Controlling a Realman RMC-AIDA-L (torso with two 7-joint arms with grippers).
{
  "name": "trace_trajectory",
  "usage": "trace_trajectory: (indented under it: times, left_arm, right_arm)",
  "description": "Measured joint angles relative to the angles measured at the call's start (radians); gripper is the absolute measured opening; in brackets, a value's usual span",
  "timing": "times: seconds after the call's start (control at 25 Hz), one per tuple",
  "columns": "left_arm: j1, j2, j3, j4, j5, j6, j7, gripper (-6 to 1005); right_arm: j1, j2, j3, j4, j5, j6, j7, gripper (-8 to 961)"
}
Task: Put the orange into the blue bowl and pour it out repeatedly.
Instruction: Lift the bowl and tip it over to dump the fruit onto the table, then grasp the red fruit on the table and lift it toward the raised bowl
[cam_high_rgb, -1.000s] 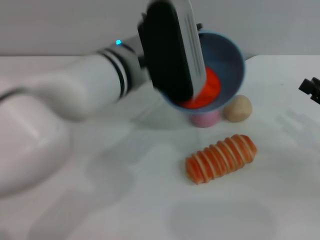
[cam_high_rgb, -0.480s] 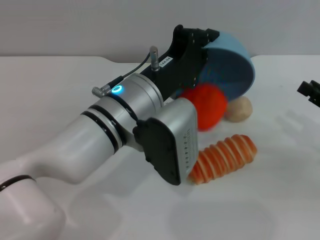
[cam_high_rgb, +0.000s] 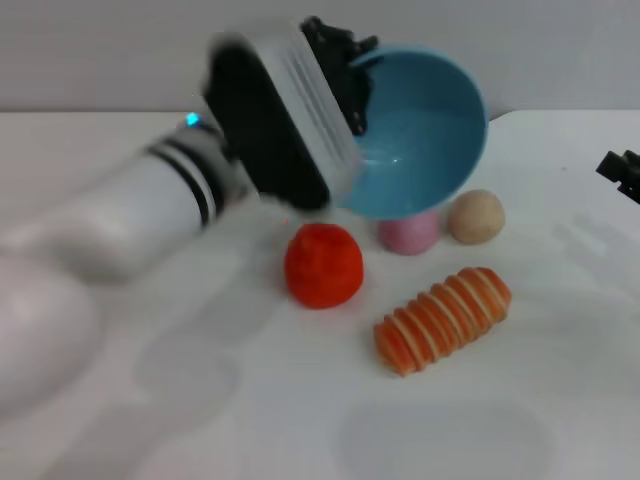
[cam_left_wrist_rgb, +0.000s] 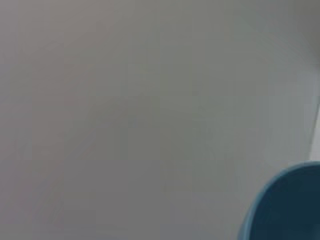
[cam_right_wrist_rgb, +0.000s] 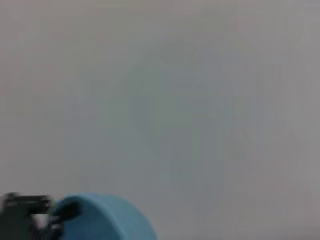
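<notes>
The orange (cam_high_rgb: 323, 264) lies on the white table, in front of and below the blue bowl (cam_high_rgb: 420, 135). My left gripper (cam_high_rgb: 345, 75) is shut on the bowl's rim and holds the bowl in the air, tilted with its empty inside facing me. The bowl's edge also shows in the left wrist view (cam_left_wrist_rgb: 287, 205) and in the right wrist view (cam_right_wrist_rgb: 105, 217). My right gripper (cam_high_rgb: 622, 175) shows only as a dark tip at the right edge, away from the work.
An orange-and-cream striped ridged oblong (cam_high_rgb: 443, 318) lies right of the orange. A pink ball (cam_high_rgb: 410, 232) and a small tan ball (cam_high_rgb: 475, 216) sit under the bowl's right side. A grey wall stands behind the table.
The bowl has turned from tipped over back to facing me. The orange has fallen out and rolled left onto the table. My left arm has turned the bowl nearly on the spot.
</notes>
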Motion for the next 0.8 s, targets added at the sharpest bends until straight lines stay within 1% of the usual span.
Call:
trace_trajectory:
  times: [0.04,0.08,0.12,0.16,0.24,0.36,0.44,0.48,0.52,0.56,0.6,0.68,0.76,0.8]
  left_arm:
    - [0.000,0.000,0.000,0.000,0.000,0.000,0.000,-1]
    - [-0.024,0.002,-0.054,0.006,-0.034,0.080,-0.048,-1]
    - [-0.078,0.004,-0.165,0.012,-0.069,0.264,-0.180,-1]
    - [-0.090,0.004,-0.191,0.011,-0.070,0.305,-0.224,-2]
    - [-0.130,0.005,-0.269,0.006,-0.070,0.409,-0.348,-2]
    - [-0.174,0.007,-0.378,0.001,-0.069,0.531,-0.474,-2]
    - [-0.202,0.008,-0.448,-0.002,-0.067,0.607,-0.514,-2]
    - [-0.222,0.009,-0.516,-0.004,-0.067,0.667,-0.525,-2]
    - [-0.222,0.009,-0.516,-0.004,-0.067,0.667,-0.525,-2]
    - [-0.227,0.009,-0.543,-0.005,-0.069,0.688,-0.528,-2]
    - [-0.232,0.009,-0.559,-0.005,-0.071,0.702,-0.531,-2]
    - [-0.239,0.010,-0.582,-0.005,-0.075,0.729,-0.537,-2]
    - [-0.241,0.011,-0.584,-0.003,-0.076,0.740,-0.537,-2]
    - [-0.239,0.011,-0.579,0.000,-0.076,0.740,-0.533,-2]
  right_arm:
    - [0.002,0.000,-0.002,-0.002,0.000,-0.007,-0.004,546]
    - [0.006,0.000,-0.007,-0.004,-0.001,-0.015,-0.005,548]
    - [0.011,-0.001,-0.012,-0.006,-0.005,-0.023,-0.006,549]
    - [0.017,-0.003,-0.018,-0.007,-0.012,-0.028,-0.006,551]
    - [0.035,-0.008,-0.036,-0.007,-0.036,-0.034,-0.004,586]
    - [0.066,-0.012,-0.059,-0.010,-0.107,-0.026,0.028,639]
    - [0.101,-0.018,-0.065,-0.014,-0.211,-0.015,0.092,673]
    - [0.121,-0.019,-0.066,-0.015,-0.263,-0.010,0.119,691]
    - [0.143,-0.019,-0.066,-0.016,-0.331,0.001,0.150,708]
    - [0.181,-0.015,-0.066,-0.019,-0.422,0.025,0.185,726]
    - [0.181,-0.015,-0.066,-0.019,-0.422,0.025,0.185,726]
    - [0.215,-0.004,-0.066,-0.023,-0.484,0.046,0.199,726]
    - [0.250,0.009,-0.074,-0.030,-0.517,0.059,0.199,725]
    - [0.285,0.017,-0.107,-0.029,-0.528,0.082,0.201,725]
